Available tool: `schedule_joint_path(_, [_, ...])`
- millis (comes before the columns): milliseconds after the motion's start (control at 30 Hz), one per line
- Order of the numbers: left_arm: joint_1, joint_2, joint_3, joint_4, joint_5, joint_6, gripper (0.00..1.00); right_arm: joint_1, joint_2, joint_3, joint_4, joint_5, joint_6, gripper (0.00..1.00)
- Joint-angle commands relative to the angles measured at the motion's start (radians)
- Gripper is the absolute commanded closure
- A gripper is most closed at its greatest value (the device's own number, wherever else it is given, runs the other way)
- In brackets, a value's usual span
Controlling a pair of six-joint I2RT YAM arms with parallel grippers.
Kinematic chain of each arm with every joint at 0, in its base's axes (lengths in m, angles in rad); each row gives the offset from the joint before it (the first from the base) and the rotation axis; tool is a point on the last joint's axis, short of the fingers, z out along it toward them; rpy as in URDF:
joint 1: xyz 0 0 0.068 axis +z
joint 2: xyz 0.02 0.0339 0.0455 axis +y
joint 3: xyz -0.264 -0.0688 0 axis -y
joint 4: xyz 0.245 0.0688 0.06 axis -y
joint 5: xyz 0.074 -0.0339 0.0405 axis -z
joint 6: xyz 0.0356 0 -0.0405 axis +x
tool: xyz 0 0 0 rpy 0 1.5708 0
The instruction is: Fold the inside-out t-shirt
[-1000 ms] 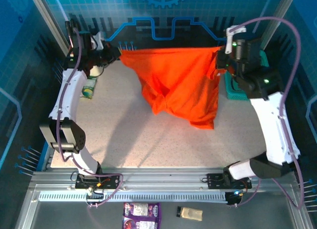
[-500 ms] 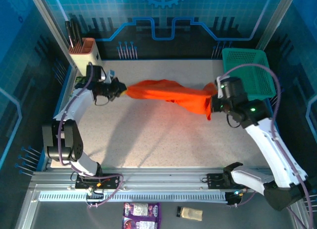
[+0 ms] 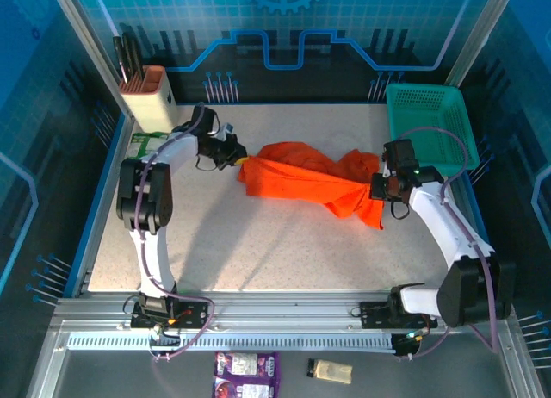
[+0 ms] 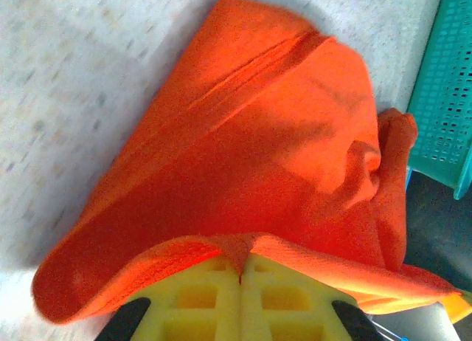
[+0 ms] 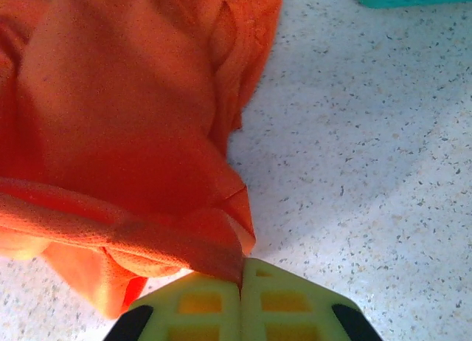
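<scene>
Both arms same build; left arm and right arm had white curved link shells with black joint housings; purple cables looped along each; black base brackets sat at the rail; left gripper and right gripper had yellow moulded grid-pattern fingers, black at the outer edges.

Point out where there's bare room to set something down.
Bare: the wide table stretch between the t-shirt and the near edge; a thinner strip behind it, between knife block and basket. Crowded: the middle, where left gripper and right gripper clamp it.
</scene>
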Motion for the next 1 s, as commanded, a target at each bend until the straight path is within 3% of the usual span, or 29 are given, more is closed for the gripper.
schedule_joint_path(0, [-0.008,0.011,0.064,-0.071,-0.073,0.055,0.87,-0.04,0.02,-0.005,0.047,-0.05,-0.003,1.0])
schedule_joint_path(167, [-0.006,-0.068,0.004,-0.091,-0.085,0.109,0.71,-0.047,0.008,-0.002,0.039,-0.078,-0.009,1.0])
schedule_joint_path(467, [-0.032,-0.132,-0.242,-0.014,-0.062,0.17,0.62,-0.046,-0.005,-0.017,0.034,-0.107,-0.009,1.0])
schedule_joint_path(767, [-0.117,-0.036,-0.112,-0.02,-0.093,0.256,0.59,-0.047,-0.012,-0.004,0.011,-0.116,-0.016,1.0])
schedule_joint_path(967, [-0.141,0.027,-0.035,-0.074,-0.21,0.296,0.54,-0.047,-0.022,0.002,0.002,-0.132,-0.007,1.0])
